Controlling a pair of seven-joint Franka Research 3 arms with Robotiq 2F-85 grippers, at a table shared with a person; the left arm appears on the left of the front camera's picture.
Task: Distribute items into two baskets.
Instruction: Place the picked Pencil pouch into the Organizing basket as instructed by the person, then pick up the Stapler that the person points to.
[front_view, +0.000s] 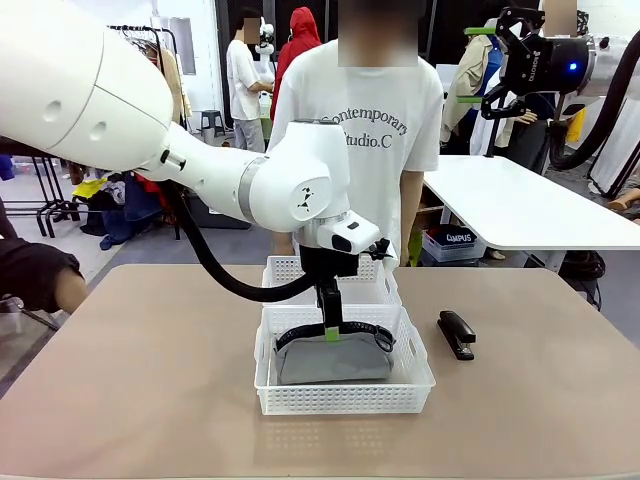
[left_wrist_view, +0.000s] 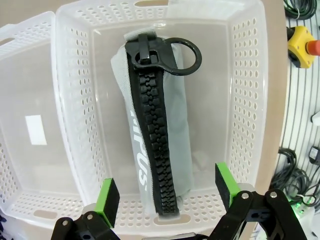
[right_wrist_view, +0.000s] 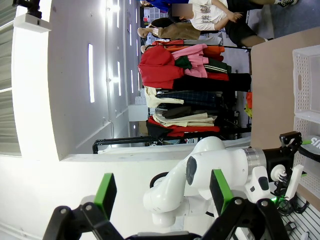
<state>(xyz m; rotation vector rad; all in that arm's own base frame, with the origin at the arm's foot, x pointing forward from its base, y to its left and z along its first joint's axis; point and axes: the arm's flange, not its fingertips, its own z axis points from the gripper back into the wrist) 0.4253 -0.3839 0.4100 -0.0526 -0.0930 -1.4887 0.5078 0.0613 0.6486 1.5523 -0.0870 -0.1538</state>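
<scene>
The grey zip pouch (front_view: 335, 360) with its black zipper strip lies inside the nearer, larger white basket (front_view: 345, 398) at the table's middle. My left gripper (front_view: 330, 326) hangs open just above the pouch, touching nothing. In the left wrist view the pouch (left_wrist_view: 155, 135) lies lengthwise on the basket's clear floor, inside its lattice wall (left_wrist_view: 75, 100), and the left gripper (left_wrist_view: 166, 192) spans its near end with green pads apart. The second basket (front_view: 290, 270) stands right behind, empty (left_wrist_view: 25, 100). The black stapler (front_view: 456, 333) rests on the table to the right. My right gripper (front_view: 478, 65) (right_wrist_view: 163, 190) is raised high, open and empty.
A person in a white T-shirt (front_view: 360, 130) stands at the far side behind the baskets. A seated person's knee in black shorts shows beyond the table's left edge. Another white table (front_view: 520, 205) stands at the back right. Bare tabletop lies left and right of the baskets.
</scene>
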